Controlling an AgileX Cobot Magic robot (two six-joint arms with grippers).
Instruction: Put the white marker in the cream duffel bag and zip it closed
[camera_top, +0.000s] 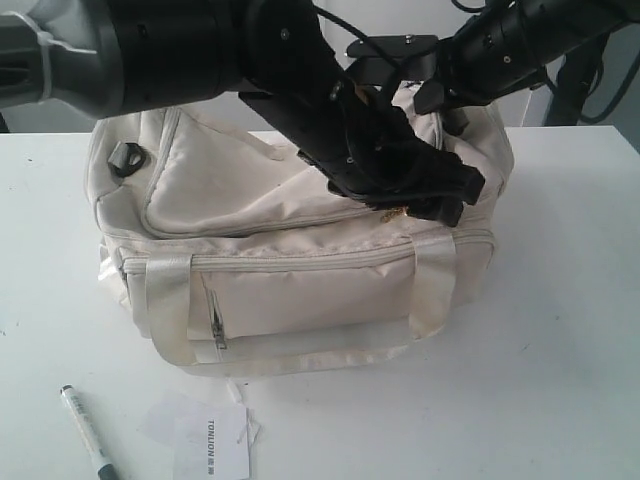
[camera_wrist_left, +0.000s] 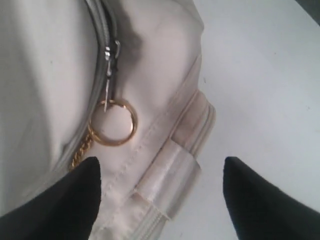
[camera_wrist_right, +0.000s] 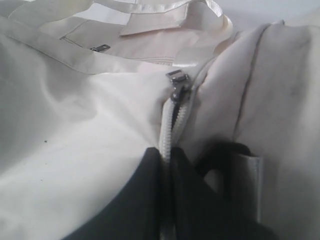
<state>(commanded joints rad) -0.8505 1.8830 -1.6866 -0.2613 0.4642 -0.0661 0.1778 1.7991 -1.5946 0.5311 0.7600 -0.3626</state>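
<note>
Sagging cream duffel bag (camera_top: 250, 190) (shiny straps (camera_top: 432, 290), gold zipper ring (camera_wrist_left: 116, 121)).

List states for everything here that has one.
cream duffel bag: on table, top flap down.
white marker: capped, lying on table, outside bag.
left tool: open, over the gold pull ring.
right tool: shut, pinching bag's zipper seam.
</note>
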